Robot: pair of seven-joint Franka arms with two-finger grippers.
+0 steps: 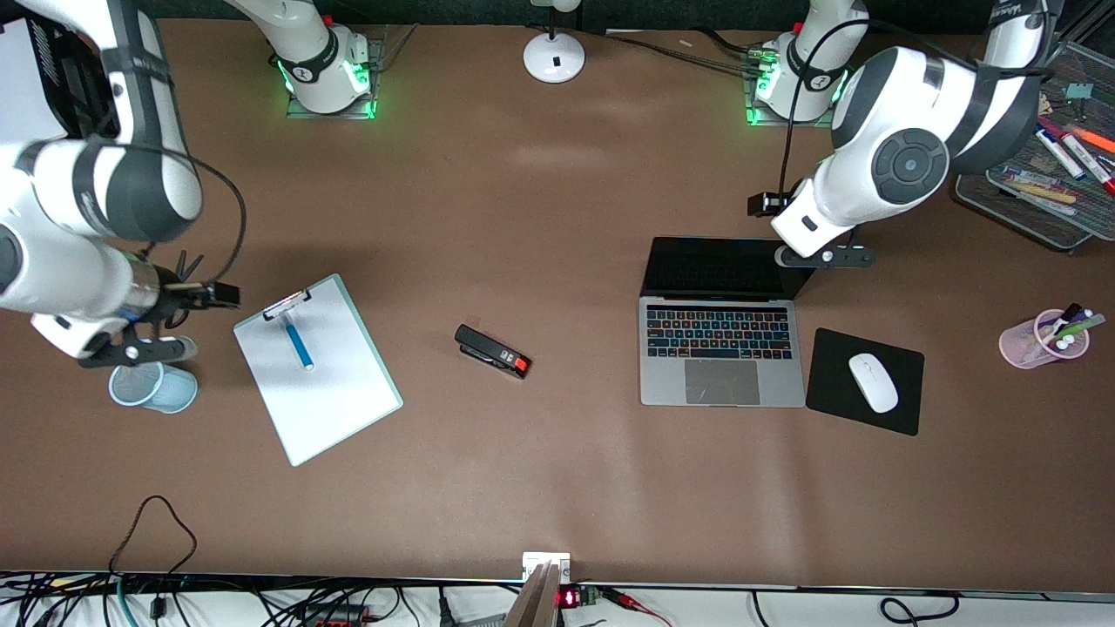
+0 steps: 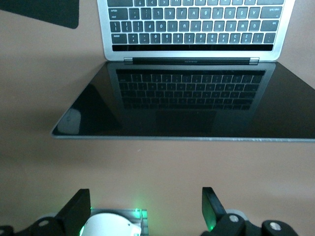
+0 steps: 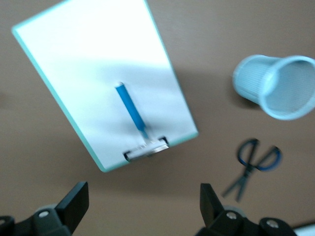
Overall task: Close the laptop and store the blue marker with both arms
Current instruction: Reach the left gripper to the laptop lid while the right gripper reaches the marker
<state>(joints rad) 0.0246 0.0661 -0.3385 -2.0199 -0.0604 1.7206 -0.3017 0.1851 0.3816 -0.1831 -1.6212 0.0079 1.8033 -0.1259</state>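
The laptop (image 1: pixel 721 348) lies open near the left arm's end of the table, its black screen (image 1: pixel 727 268) tilted far back. It also shows in the left wrist view (image 2: pixel 187 103). My left gripper (image 1: pixel 823 255) hangs open and empty over the table by the screen's top edge; it also shows in its own wrist view (image 2: pixel 146 206). The blue marker (image 1: pixel 299 342) lies on the white clipboard (image 1: pixel 340 392) toward the right arm's end, and also shows in the right wrist view (image 3: pixel 130 110). My right gripper (image 1: pixel 135 351) is open and empty, in the air beside the clipboard; it also shows in its own wrist view (image 3: pixel 142 201).
A pale blue mesh cup (image 1: pixel 154 387) stands upright under the right gripper, with scissors (image 3: pixel 253 164) close by. A black stapler (image 1: pixel 492 351) lies mid-table. A white mouse (image 1: pixel 873 381) sits on a black pad (image 1: pixel 827 348). A pink pen cup (image 1: pixel 1044 340) and a mesh tray (image 1: pixel 1045 218) stand at the left arm's end.
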